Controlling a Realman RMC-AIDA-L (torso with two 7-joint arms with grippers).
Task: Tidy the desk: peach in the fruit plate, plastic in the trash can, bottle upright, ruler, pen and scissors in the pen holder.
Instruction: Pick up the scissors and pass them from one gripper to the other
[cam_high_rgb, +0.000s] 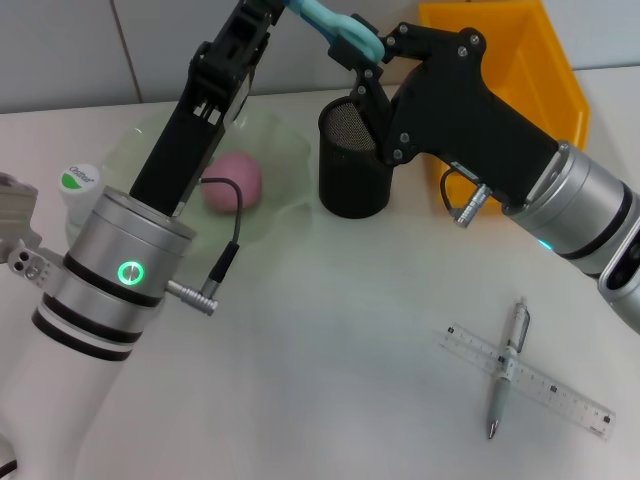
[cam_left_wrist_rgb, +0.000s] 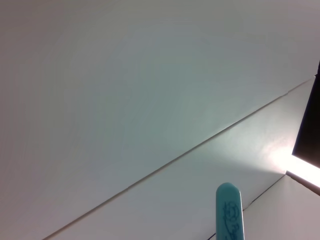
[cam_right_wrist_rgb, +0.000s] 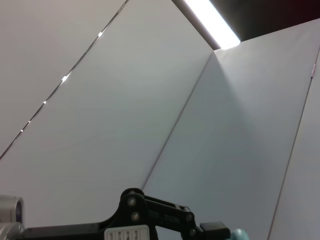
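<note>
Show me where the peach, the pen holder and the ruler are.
peach (cam_high_rgb: 234, 180): head view, its pink top, in the fruit plate.
pen holder (cam_high_rgb: 352, 180): head view, black mesh wall.
ruler (cam_high_rgb: 560, 392): head view, clear strip right of the pen.

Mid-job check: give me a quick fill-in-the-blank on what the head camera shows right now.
1. The peach lies in the pale green ____.
2. The pen lies across the ____ on the desk.
3. The scissors have ____ handles and are held above the black pen holder.
4. The bin behind the right arm is ____.

Missing words: plate; ruler; teal; yellow

Black mesh pen holder (cam_high_rgb: 352, 165), clear plastic ruler (cam_high_rgb: 527, 379), seemingly metal pen (cam_high_rgb: 507, 366)
</note>
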